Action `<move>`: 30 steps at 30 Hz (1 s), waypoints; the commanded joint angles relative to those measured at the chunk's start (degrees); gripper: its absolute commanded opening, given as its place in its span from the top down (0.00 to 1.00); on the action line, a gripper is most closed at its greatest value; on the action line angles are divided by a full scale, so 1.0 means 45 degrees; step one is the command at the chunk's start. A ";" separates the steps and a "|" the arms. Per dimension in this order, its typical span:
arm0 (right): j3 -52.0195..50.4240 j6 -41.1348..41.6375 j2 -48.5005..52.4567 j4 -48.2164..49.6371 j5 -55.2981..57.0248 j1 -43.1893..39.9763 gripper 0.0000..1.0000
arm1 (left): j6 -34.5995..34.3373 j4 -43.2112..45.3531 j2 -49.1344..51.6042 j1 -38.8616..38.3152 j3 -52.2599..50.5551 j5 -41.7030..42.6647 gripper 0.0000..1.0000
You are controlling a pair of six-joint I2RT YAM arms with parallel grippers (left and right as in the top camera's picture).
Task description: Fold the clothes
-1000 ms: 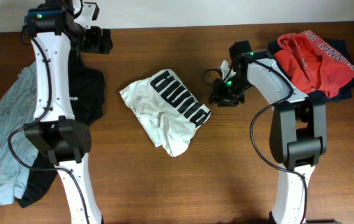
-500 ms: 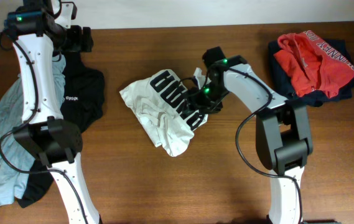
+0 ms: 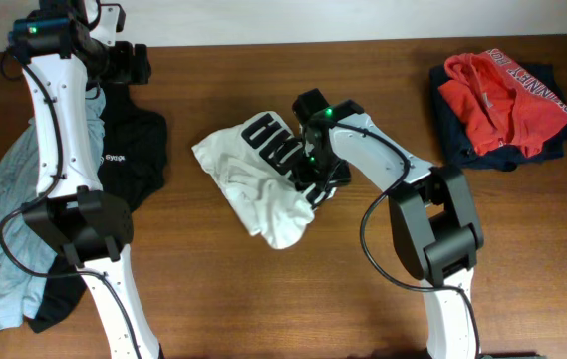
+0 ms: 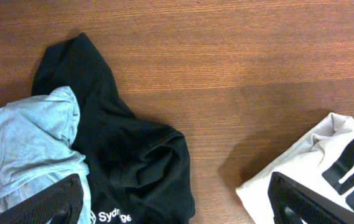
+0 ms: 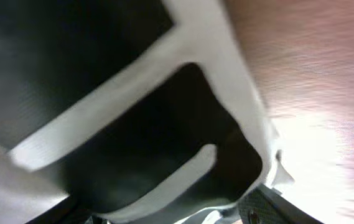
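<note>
Right gripper had moved. A second earlier it sat on bare table to the right of the T-shirt; half a second earlier it was at the shirt's right edge. It was now down on the black print at the shirt's right side, with the arm reaching in from the right. In the right wrist view cloth filled the left and middle of the frame, white bands and black print, blurred and very close. Finger showed at the bottom right, with a dark shape at the bottom left. The jaws stood apart with the shirt's printed edge between them, and no pinch was visible. Whether the pads touched the cloth could not be told.

The T-shirt lay crumpled at the table's middle, print toward the right and white folds toward the lower left. Its outline was much as a second before.

Left gripper hung at the far left corner, shifted a bit further left than a second ago and unmoved over the last half second. Its fingers were spread wide with nothing between them, above the black shirt.

The black shirt and grey shirt were on the left under the left arm, the grey one overlapping the black; both were unchanged. The red garment lay on the dark blue one at the far right, also unchanged.
</note>
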 commanded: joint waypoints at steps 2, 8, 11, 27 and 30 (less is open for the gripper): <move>0.0015 -0.0058 0.0476 0.0253 0.4294 -0.0466 0.32 | -0.0160 -0.0019 -0.0447 -0.0019 -0.0068 -0.0049 0.05; 0.0015 -0.0967 0.0967 0.1345 0.5867 -0.1443 0.31 | -0.0165 -0.0063 -0.0442 -0.0029 -0.0068 -0.0044 0.05; 0.0015 -0.1540 0.1010 0.2293 0.6319 -0.2293 0.28 | -0.0165 -0.0053 -0.0442 -0.0029 -0.0068 -0.0044 0.05; 0.8393 0.0967 0.0831 -0.3682 -0.0865 -0.4648 0.02 | -0.0393 -0.0053 -0.0447 -0.0029 -0.0068 -0.0044 0.02; 0.9306 0.2628 0.0831 -0.4697 -0.1511 -0.4367 0.01 | -0.0393 -0.0053 -0.0447 -0.0024 -0.0068 -0.0044 0.02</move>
